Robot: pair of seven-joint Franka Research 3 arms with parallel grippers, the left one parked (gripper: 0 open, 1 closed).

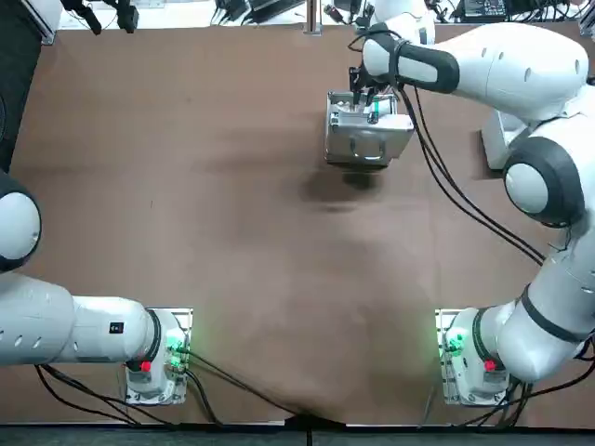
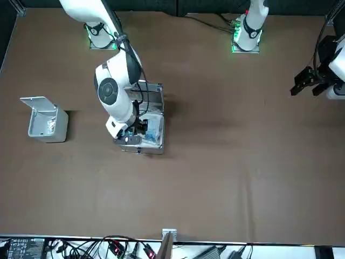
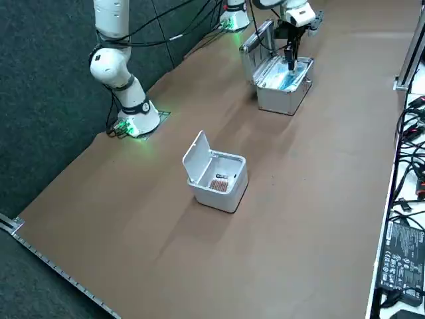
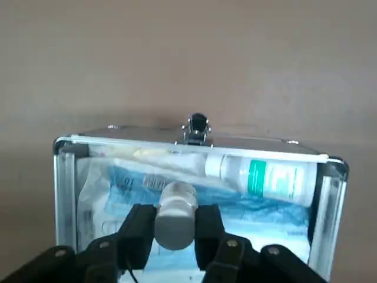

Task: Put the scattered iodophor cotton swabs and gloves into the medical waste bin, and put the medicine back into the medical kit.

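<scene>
My right gripper (image 4: 175, 231) is shut on a small medicine bottle (image 4: 175, 206) with a grey cap, held just above the open metal medical kit (image 4: 63, 177). Inside the kit lie blue packets (image 4: 126, 186) and a white bottle with a green label (image 4: 265, 177). From overhead, the gripper (image 1: 372, 104) hovers over the kit (image 1: 349, 149) at the far right-centre of the table. In the side view, the gripper (image 3: 290, 60) reaches down into the kit (image 3: 275, 100), whose lid stands up. The white waste bin (image 3: 226, 193) stands open with small reddish items inside. No loose swabs or gloves show on the table.
In the front view, the waste bin (image 2: 47, 125) stands well apart from the kit (image 2: 161, 135), towards the robot's right side. Overhead, the right arm partly hides the bin (image 1: 493, 144). Cables and equipment line the table's far edge.
</scene>
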